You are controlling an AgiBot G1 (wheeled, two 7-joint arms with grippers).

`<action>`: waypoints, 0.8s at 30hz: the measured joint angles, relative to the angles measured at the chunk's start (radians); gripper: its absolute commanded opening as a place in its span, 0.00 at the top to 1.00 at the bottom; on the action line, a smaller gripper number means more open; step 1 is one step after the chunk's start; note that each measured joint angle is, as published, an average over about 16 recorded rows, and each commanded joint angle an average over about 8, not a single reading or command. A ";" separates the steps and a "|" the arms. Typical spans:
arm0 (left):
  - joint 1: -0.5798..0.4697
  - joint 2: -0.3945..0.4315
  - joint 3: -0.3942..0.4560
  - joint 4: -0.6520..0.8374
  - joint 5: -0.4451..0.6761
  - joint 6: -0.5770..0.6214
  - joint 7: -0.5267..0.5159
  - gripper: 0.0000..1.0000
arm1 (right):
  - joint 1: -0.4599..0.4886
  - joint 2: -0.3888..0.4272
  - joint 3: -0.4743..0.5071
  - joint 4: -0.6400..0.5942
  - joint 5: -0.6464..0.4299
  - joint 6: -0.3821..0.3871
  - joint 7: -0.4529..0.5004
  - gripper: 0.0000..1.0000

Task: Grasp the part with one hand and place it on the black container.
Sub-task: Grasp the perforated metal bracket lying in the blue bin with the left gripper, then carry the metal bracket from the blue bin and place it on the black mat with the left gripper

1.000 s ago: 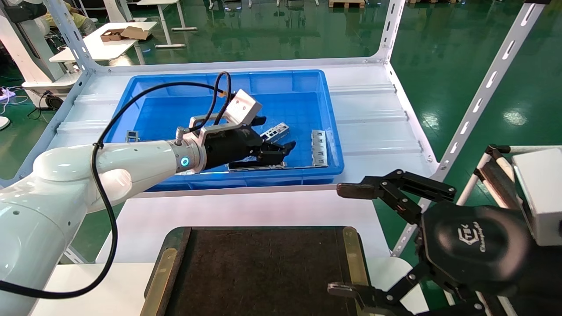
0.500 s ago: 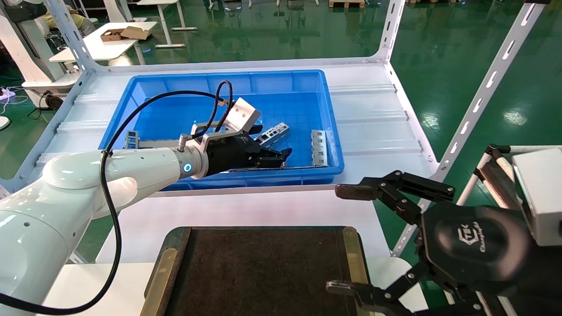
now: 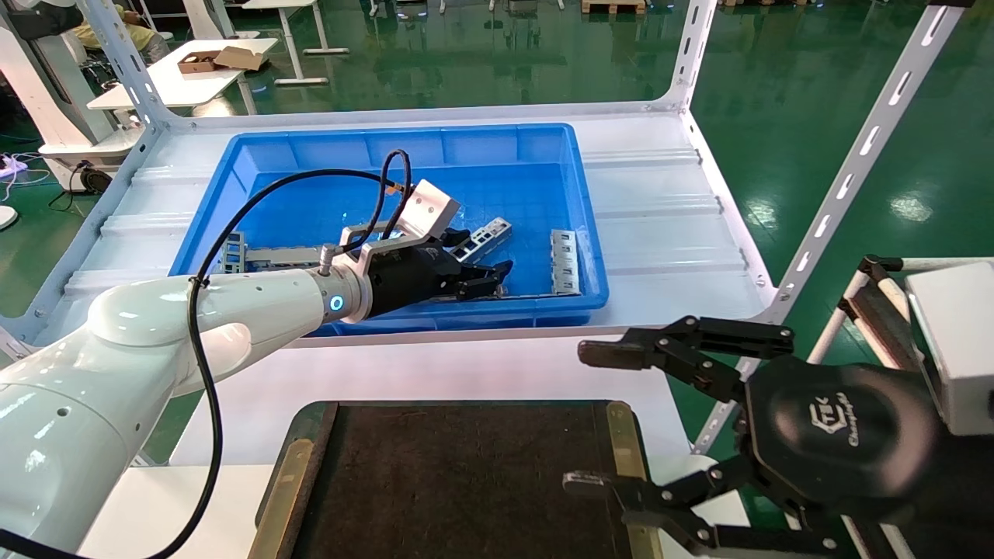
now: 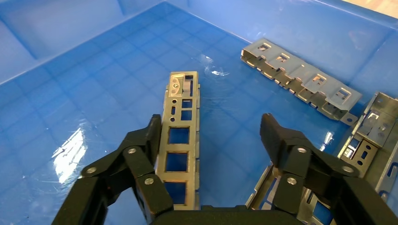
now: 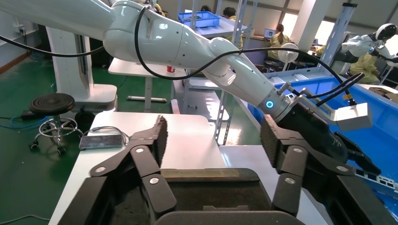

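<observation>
Left gripper [image 4: 213, 136] low inside blue bin [image 3: 497, 147], fingers apart, part [image 4: 180, 140] lying flat on bin floor against its one finger; right gripper [image 3: 602, 419] parked, fingers apart, beside black container [image 3: 458, 481].

1. Glossy green floor [image 3: 497, 54], mirror-like, reflecting overhead light.
2. White slotted shelf uprights [image 3: 854, 167] framing a white shelf deck [image 3: 660, 202].
3. White table [image 3: 178, 78] far left, carrying an open cardboard box [image 3: 221, 59].
4. Wooden pallet [image 3: 613, 6] at far edge of floor.
5. From right wrist: black round stool [image 5: 51, 105] on castors, white desk [image 5: 136, 70] behind, white pillars [image 5: 345, 23], bright windows at back.
6. Seated workers in yellow [image 5: 277, 44] at far benches.
</observation>
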 measured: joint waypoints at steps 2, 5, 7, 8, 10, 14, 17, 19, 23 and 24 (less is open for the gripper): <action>0.001 0.000 0.011 -0.002 -0.009 -0.004 -0.003 1.00 | 0.000 0.000 0.000 0.000 0.000 0.000 0.000 1.00; 0.002 0.000 0.026 -0.005 -0.024 -0.010 -0.007 1.00 | 0.000 0.000 0.000 0.000 0.000 0.000 0.000 1.00; 0.001 0.000 0.036 -0.007 -0.033 -0.014 -0.009 1.00 | 0.000 0.000 0.000 0.000 0.000 0.000 0.000 1.00; 0.001 -0.001 0.040 -0.008 -0.038 -0.015 -0.010 1.00 | 0.000 0.000 -0.001 0.000 0.000 0.000 0.000 1.00; 0.001 -0.001 0.050 -0.010 -0.048 -0.019 -0.011 1.00 | 0.000 0.000 -0.001 0.000 0.000 0.000 0.000 1.00; 0.000 -0.001 0.067 -0.013 -0.068 -0.026 -0.012 1.00 | 0.000 0.000 -0.001 0.000 0.001 0.000 0.000 1.00; 0.000 -0.001 0.080 -0.015 -0.083 -0.032 -0.012 1.00 | 0.000 0.000 -0.001 0.000 0.001 0.001 -0.001 1.00; -0.001 -0.001 0.088 -0.016 -0.093 -0.035 -0.011 1.00 | 0.000 0.001 -0.001 0.000 0.001 0.001 -0.001 1.00; -0.001 -0.001 0.103 -0.018 -0.114 -0.043 -0.009 1.00 | 0.000 0.001 -0.002 0.000 0.001 0.001 -0.001 1.00; -0.001 -0.001 0.106 -0.019 -0.119 -0.045 -0.008 1.00 | 0.000 0.001 -0.002 0.000 0.001 0.001 -0.001 1.00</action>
